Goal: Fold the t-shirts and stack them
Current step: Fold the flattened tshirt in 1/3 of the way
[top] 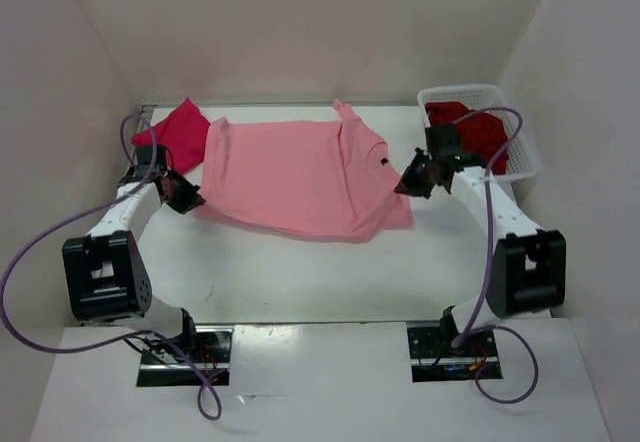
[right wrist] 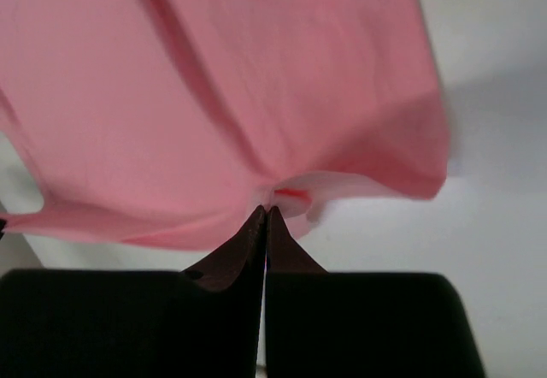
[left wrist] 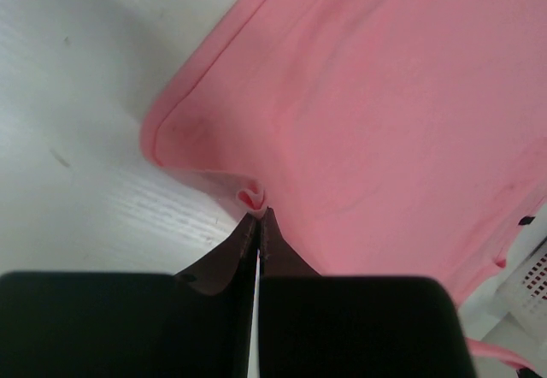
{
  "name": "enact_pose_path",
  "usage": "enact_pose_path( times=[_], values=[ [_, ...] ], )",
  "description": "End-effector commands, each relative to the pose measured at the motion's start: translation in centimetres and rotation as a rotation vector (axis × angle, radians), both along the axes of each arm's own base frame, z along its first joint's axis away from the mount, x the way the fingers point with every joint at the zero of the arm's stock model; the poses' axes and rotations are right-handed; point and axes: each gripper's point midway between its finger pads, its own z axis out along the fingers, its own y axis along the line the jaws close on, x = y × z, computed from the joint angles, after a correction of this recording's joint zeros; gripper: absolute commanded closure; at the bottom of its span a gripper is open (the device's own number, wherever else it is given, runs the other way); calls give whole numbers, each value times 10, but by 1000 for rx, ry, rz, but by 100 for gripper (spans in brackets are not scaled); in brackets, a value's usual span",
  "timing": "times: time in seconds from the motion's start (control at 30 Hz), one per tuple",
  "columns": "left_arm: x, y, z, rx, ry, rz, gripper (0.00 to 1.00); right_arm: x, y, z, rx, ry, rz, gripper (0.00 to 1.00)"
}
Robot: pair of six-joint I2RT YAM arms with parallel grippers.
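salmon t-shirt (top: 300, 177) spread out, we see left claw (top: 186, 200) pinching its edge, right claw (top: 408, 184) pinching the opposite edge

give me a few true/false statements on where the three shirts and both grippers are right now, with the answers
1. The salmon pink shirt lies spread on the table. True.
2. The dark red shirt lies flat on the table. False: it sits inside the white basket.
3. The left gripper and the right gripper are each shut on an edge of the salmon pink shirt. True.
4. The crimson-pink shirt is stacked on top of the salmon pink shirt. False: it lies bunched at the far left, by that shirt's edge.
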Motion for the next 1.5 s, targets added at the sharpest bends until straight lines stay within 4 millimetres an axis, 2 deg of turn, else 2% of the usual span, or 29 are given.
enact_pose_path(
  times=[0.0, 0.03, 0.07, 0.1, 0.13, 0.17, 0.3, 0.33, 0.37, 0.43, 0.5, 0.57, 0.6, 0.63, 0.7, 0.73, 0.83, 0.9, 0.93, 0.97, 1.0, 1.03, 1.07, 1.1, 1.13, 1.17, 1.23, 1.3, 1.47],
  values=[
    [32, 8, 3, -6, -47, 32, 100, 64, -11, 26, -63, -167, -29, 100],
    [35, 11, 0, 0, -40, 38, 100, 79, -14, 37, -60, -194, -41, 100],
    [39, 11, -2, -1, -33, 38, 100, 88, -15, 24, -79, -167, -38, 100],
    [46, 15, -6, 8, -32, 44, 100, 96, -16, 24, -88, -169, -46, 100],
    [49, 15, -7, 2, -28, 51, 100, 113, -19, 37, -84, -205, -59, 100],
    [54, 16, -7, 3, -34, 51, 100, 121, -17, 27, -85, -185, -44, 100],
    [71, 19, -17, -4, -25, 59, 100, 154, -15, 21, -93, -180, -49, 100],
    [79, 21, -14, -2, -37, 59, 100, 164, -15, 28, -98, -193, -42, 100],
    [81, 21, -22, -5, -19, 59, 100, 171, -14, 14, -101, -169, -40, 100],
    [86, 24, -28, 2, -13, 64, 100, 182, -13, 14, -99, -180, -41, 100],
    [95, 27, -32, 9, -9, 69, 99, 192, -13, 2, -110, -162, -47, 100],
    [97, 28, -37, 8, -1, 69, 94, 196, -13, -13, -114, -132, -45, 100],
    [97, 28, -41, 6, 9, 69, 92, 202, -13, -8, -112, -148, -46, 99],
    [97, 28, -41, 6, 9, 69, 82, 200, -15, -9, -125, -142, -44, 97],
    [103, 25, -30, -15, -31, 69, 73, 200, -15, -4, -124, -151, -44, 86],
    [97, 21, -22, -27, -54, 74, 68, 202, -14, 3, -122, -173, -46, 75],
    [97, 31, 13, -6, -167, 94, 56, 192, -16, 26, -122, -216, -42, 66],
    [88, 34, 20, 2, -176, 97, 53, 178, -17, 26, -122, -221, -42, 61],
    [81, 32, 29, 4, -186, 97, 53, 169, -18, 48, -108, -267, -55, 60],
    [75, 35, 28, 4, -183, 106, 53, 149, -20, 25, -109, -214, -58, 60],
    [61, 29, 14, -15, -147, 98, 53, 143, -19, 26, -92, -231, -76, 63],
    [53, 26, 12, -36, -143, 91, 53, 131, -20, 39, -80, -262, -86, 71],
    [45, 22, 2, -52, -116, 85, 58, 110, -22, 11, -83, -198, -90, 89],
    [37, 18, -8, -66, -89, 81, 61, 98, -23, 0, -80, -168, -97, 97],
    [23, 17, -23, -82, -47, 88, 63, 92, -23, 2, -65, -182, -113, 100],
    [19, 16, -29, -86, -32, 89, 66, 74, -29, -23, -91, -121, -124, 100],
    [10, 22, -47, -125, 13, 110, 66, 62, -31, -37, -98, -91, -137, 100],
    [12, 28, -55, -131, 18, 118, 63, 49, -41, -54, -137, -59, -170, 80],
    [16, 27, -67, -154, 33, 132, 59, 49, -50, -75, -165, -32, -195, 61]
  ],
)
